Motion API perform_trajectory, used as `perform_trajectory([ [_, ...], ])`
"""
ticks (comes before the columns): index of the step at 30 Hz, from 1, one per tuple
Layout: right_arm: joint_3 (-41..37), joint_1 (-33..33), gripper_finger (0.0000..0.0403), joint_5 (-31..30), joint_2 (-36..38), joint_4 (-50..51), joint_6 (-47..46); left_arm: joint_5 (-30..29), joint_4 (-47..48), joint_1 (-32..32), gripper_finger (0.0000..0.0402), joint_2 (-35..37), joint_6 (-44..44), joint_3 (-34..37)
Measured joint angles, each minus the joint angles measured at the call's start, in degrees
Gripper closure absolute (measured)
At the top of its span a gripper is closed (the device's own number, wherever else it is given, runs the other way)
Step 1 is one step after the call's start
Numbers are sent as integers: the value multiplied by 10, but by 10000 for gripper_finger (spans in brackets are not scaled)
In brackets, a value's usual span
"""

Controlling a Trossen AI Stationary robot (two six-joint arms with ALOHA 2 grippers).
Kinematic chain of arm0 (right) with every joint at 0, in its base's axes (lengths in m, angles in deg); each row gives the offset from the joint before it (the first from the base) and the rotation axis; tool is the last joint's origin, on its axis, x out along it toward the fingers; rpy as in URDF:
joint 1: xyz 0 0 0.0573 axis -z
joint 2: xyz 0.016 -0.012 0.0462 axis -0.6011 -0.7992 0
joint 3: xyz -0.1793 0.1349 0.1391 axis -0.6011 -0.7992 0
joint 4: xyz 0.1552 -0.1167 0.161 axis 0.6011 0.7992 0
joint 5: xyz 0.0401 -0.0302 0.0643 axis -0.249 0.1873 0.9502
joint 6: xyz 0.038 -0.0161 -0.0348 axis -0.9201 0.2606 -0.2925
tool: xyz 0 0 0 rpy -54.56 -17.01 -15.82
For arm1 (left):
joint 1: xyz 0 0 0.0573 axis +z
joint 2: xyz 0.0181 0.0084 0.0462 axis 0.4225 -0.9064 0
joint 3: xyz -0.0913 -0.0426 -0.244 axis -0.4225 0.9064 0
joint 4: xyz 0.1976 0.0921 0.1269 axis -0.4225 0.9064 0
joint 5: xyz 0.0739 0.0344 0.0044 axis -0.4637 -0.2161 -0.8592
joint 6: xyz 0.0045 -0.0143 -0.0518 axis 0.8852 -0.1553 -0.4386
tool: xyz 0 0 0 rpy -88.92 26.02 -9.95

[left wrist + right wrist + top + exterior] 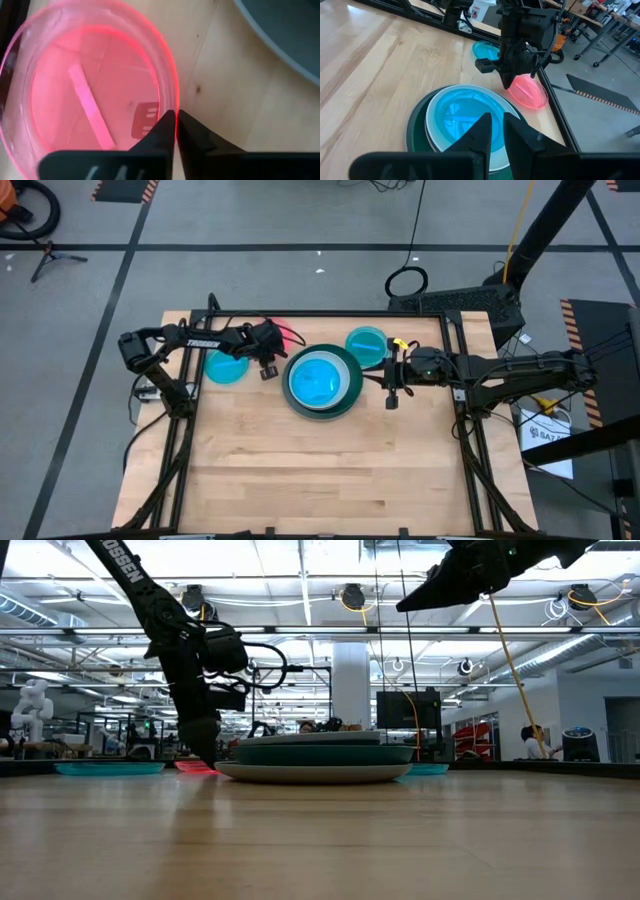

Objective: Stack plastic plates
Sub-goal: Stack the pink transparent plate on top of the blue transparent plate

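Note:
A small pink-red plate point(95, 95) lies flat on the table at the far side, left of the stack; my left gripper point(176, 125) is shut on its rim. At the table's middle, the stack point(320, 380) has a dark green plate below, a grey one on it and a bright blue one point(457, 115) on top. Two bright blue plates lie flat on the table, one at the far left point(227, 367) and one at the far right point(366, 343). My right gripper point(497, 127) hovers above the stack's right side, its fingers a narrow gap apart with nothing between them. My left gripper pinches the pink-red plate's rim point(174, 107) on the side toward the stack, one finger inside the rim and one outside. The fingers slant down from above and from the table's left. In the low view the plate point(195, 768) lies on the table.
Black frame rails run along the table's far edge point(330, 313) and its sides point(462, 410). The right arm point(500, 370) stretches in from the right, above the table. A person point(528, 740) stands far off in the room behind.

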Motion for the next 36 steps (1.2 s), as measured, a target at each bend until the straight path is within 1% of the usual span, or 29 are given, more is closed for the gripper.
perform_trajectory([
  [2, 0, 0, 358, 0, 0, 0, 0, -1, 0, -2, 394, 0, -1, 0],
  [9, 0, 0, 358, 0, 0, 0, 0, -5, 6, -20, 395, 7, -4, 0],
  [12, 0, 0, 358, 0, 0, 0, -2, -33, 22, -32, 395, 20, -5, -3],
  [16, 0, 0, 358, 0, 0, 0, -2, -65, 28, -47, 396, 54, -5, -5],
  [21, 0, 0, 358, 0, 0, 0, -2, -70, 26, -69, 396, 117, -14, -5],
  [25, 0, 0, 358, 0, 0, 0, -2, -69, 19, -108, 396, 161, -23, -5],
  [28, 0, 0, 358, 0, 0, 0, -2, -63, -2, -148, 396, 181, -30, -5],
  [33, 0, 0, 358, 0, 0, 0, -2, -60, -42, -216, 396, 192, -31, -6],
  [36, 0, 0, 358, 0, 0, 0, -2, -58, -46, -247, 396, 192, -39, -22],
])
